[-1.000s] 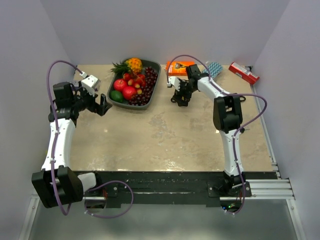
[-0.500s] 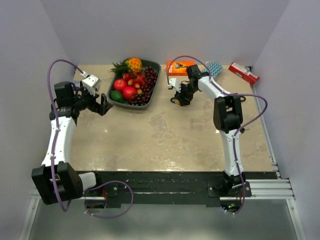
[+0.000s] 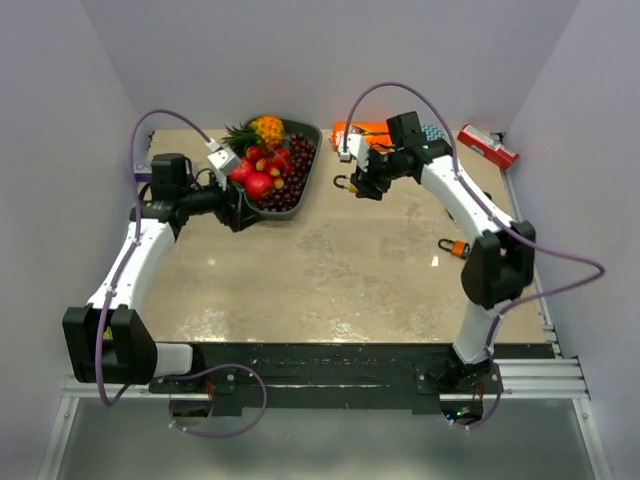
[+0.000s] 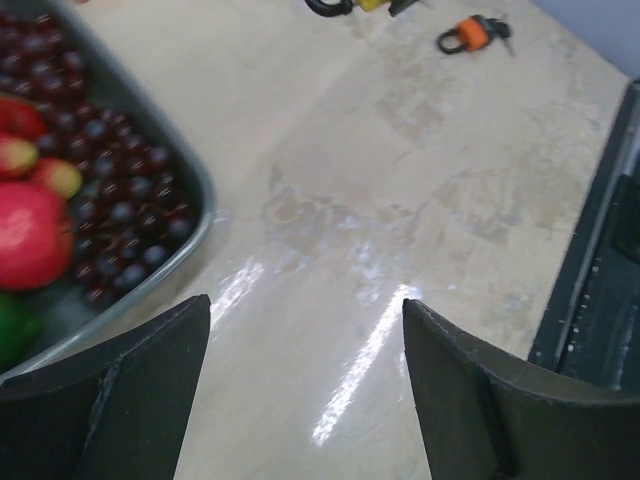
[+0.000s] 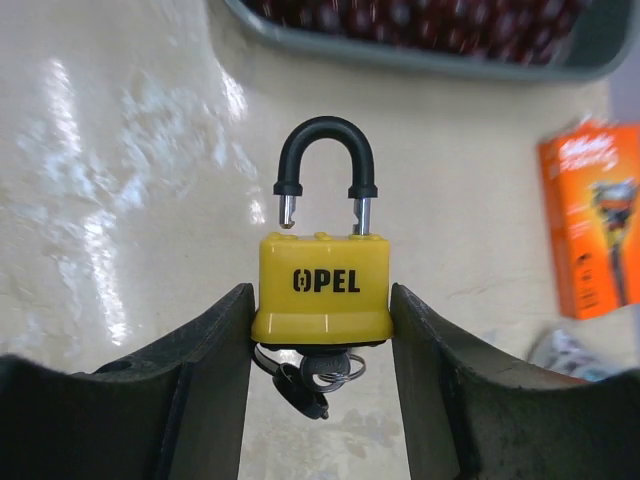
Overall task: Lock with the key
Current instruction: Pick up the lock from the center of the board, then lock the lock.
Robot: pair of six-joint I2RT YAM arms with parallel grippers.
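My right gripper (image 5: 322,300) is shut on the body of a yellow "OPEL" padlock (image 5: 322,280) and holds it above the table. Its black shackle (image 5: 325,160) is up, with the left leg out of the body. A bunch of keys (image 5: 322,375) hangs from the keyhole underneath. In the top view the right gripper (image 3: 358,185) holds the padlock (image 3: 345,183) right of the fruit tray. My left gripper (image 4: 305,305) is open and empty above the table by the tray's corner; in the top view it (image 3: 243,213) is at the tray's near-left end.
A grey tray (image 3: 312,135) of fruit stands at the back left. An orange padlock (image 3: 455,247) lies on the table at the right and shows in the left wrist view (image 4: 470,35). An orange box (image 3: 362,130), a blue-patterned item (image 3: 430,132) and a red object (image 3: 488,146) lie along the back.
My right arm swung its elbow out to the right and lifted the yellow padlock off the table, uncovering the orange padlock. My left gripper moved right, up to the tray.
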